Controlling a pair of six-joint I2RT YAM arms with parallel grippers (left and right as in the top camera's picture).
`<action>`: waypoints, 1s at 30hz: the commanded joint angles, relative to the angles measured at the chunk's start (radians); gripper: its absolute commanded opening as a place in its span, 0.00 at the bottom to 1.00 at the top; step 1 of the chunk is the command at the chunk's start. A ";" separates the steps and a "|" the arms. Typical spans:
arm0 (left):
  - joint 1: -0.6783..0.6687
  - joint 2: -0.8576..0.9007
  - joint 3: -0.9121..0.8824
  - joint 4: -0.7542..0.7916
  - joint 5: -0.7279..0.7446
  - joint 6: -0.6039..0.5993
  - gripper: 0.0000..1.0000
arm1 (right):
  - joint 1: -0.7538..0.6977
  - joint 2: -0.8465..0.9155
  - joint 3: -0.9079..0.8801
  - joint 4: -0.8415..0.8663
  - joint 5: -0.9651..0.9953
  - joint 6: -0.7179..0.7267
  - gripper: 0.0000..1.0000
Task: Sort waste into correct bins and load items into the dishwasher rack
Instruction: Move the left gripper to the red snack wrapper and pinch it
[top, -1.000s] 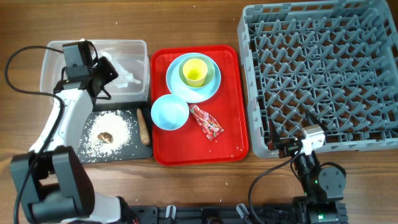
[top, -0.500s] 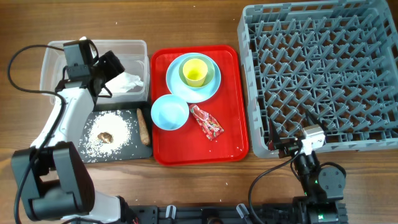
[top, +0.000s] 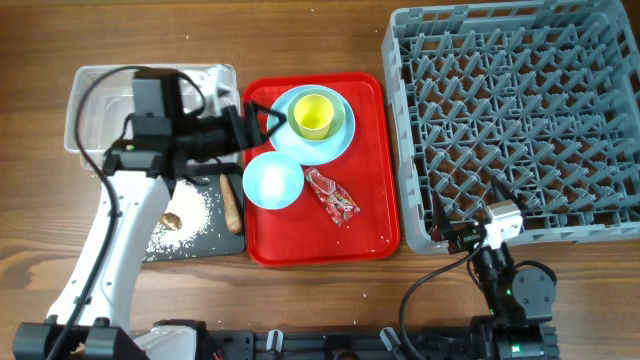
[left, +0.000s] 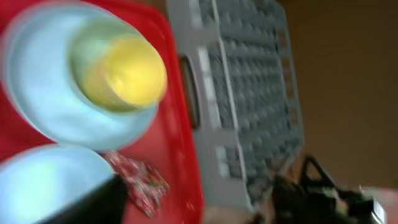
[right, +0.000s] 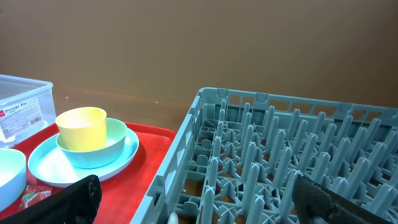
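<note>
From above, the left pincer (top: 264, 121) hangs open and empty beside the plate (top: 320, 157). The cup (top: 312, 115) sits in the green bowl (top: 338, 118) on the plate.

The left wrist view is blurry. The wrapper (left: 142, 185) lies on the red tray (left: 180, 152).

In the right wrist view, the right pincer (right: 199, 198) is wide open and empty by the rack (right: 280, 155).

A flat red serving tray (top: 372, 215) lay on the wooden table (top: 300, 35), near the middle of the overhead view; it was rectangular, with rounded corners and a low raised rim; the table's top was warm brown, its grain running left to right.
</note>
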 joint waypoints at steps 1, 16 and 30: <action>-0.071 -0.005 0.008 -0.044 0.084 0.006 0.17 | 0.006 -0.001 -0.001 0.006 0.001 0.012 1.00; -0.443 -0.004 0.008 -0.306 -0.824 -0.355 0.04 | 0.006 -0.001 -0.001 0.006 0.001 0.012 1.00; -0.550 0.013 0.006 -0.291 -0.694 -0.416 0.18 | 0.006 -0.001 -0.001 0.006 0.001 0.012 1.00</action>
